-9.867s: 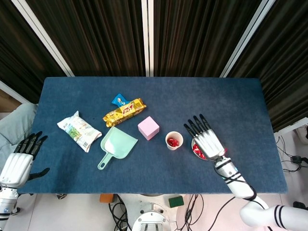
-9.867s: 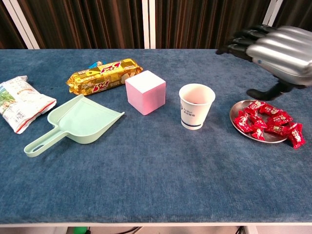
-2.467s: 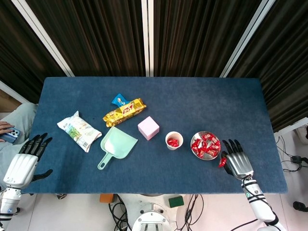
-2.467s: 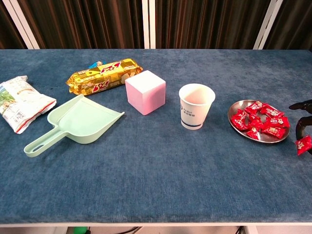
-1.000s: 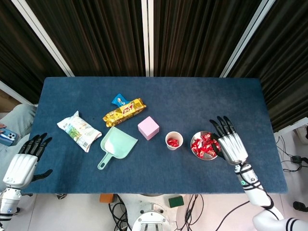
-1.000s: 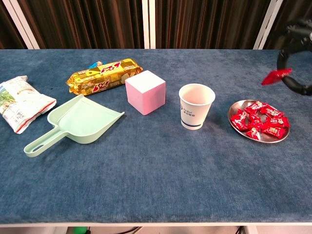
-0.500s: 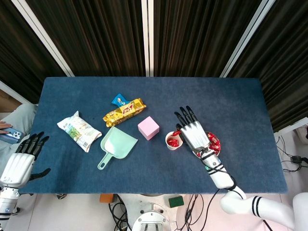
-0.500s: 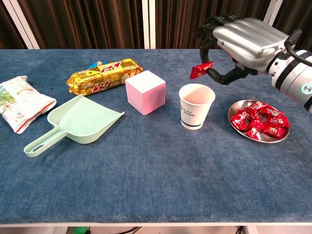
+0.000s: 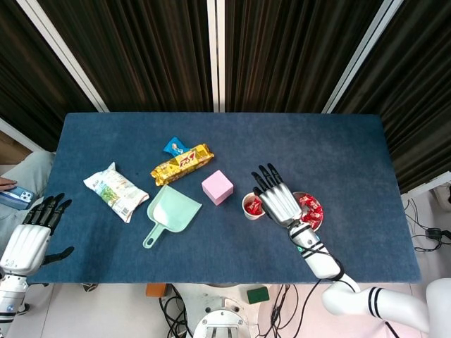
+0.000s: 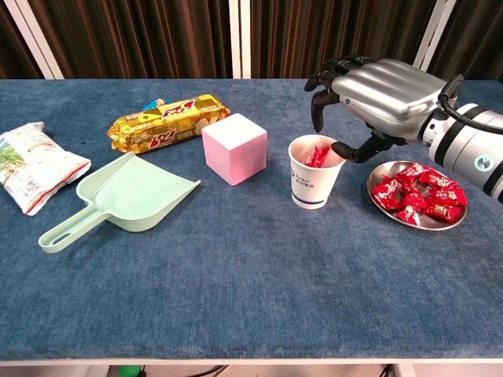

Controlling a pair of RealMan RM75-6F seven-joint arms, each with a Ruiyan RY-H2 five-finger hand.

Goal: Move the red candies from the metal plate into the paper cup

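Note:
The white paper cup stands mid-table, with the metal plate just to its right carrying several red candies. My right hand hovers over the cup and the plate's near edge, its fingers spread and its thumb beside the cup's rim. A red candy sits loose in the cup's mouth, touching no finger. In the head view the right hand covers part of the cup and of the plate. My left hand hangs off the table's front left corner, holding nothing.
A pink cube stands left of the cup. Further left lie a green scoop, a yellow snack pack and a white bag. A small blue packet lies behind the yellow pack.
My right hand carried one red candy from the plate side to above the cup, came lower and let it go; the candy is now in the cup's mouth. The left hand stayed put.

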